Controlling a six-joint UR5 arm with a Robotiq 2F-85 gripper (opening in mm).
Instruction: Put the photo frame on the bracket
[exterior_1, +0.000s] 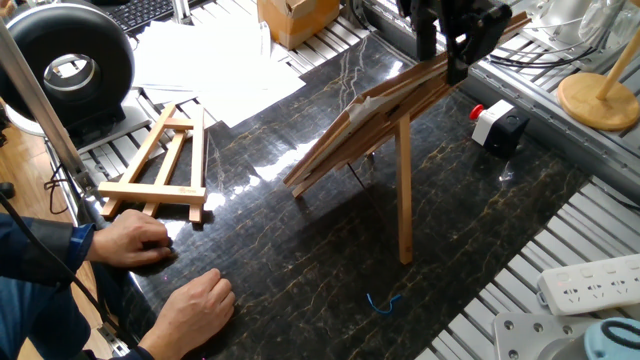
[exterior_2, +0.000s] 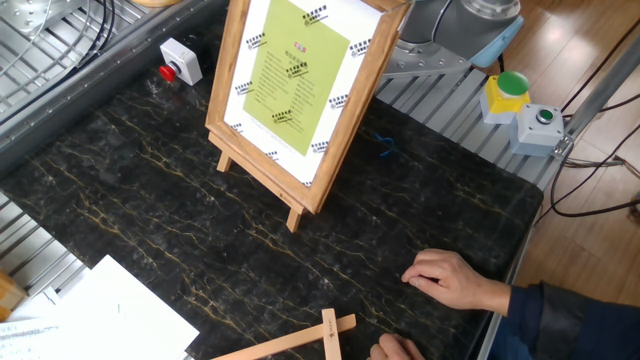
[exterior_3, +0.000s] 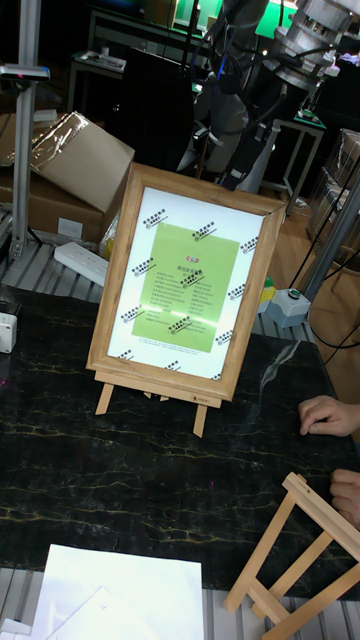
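Note:
The photo frame (exterior_3: 185, 285), wood-edged with a white mat and a green page, stands tilted back on the bracket (exterior_1: 404, 190). Its lower edge rests on the bracket's ledge, and the bracket's feet (exterior_2: 293, 220) are on the dark marble table. In one fixed view I see the frame's back (exterior_1: 385, 110) leaning on the slats. My black gripper (exterior_1: 462, 58) hovers at the frame's top edge, and its fingers look spread and off the frame. The frame hides the gripper in the other two views.
A smaller A-shaped easel (exterior_1: 165, 165) lies flat at the table's left. A person's hands (exterior_1: 140, 240) rest beside it. A red-button box (exterior_1: 497, 125) sits right of the bracket. White paper (exterior_1: 215, 60), a power strip (exterior_1: 590, 285) and a blue twist (exterior_1: 382, 300) lie around.

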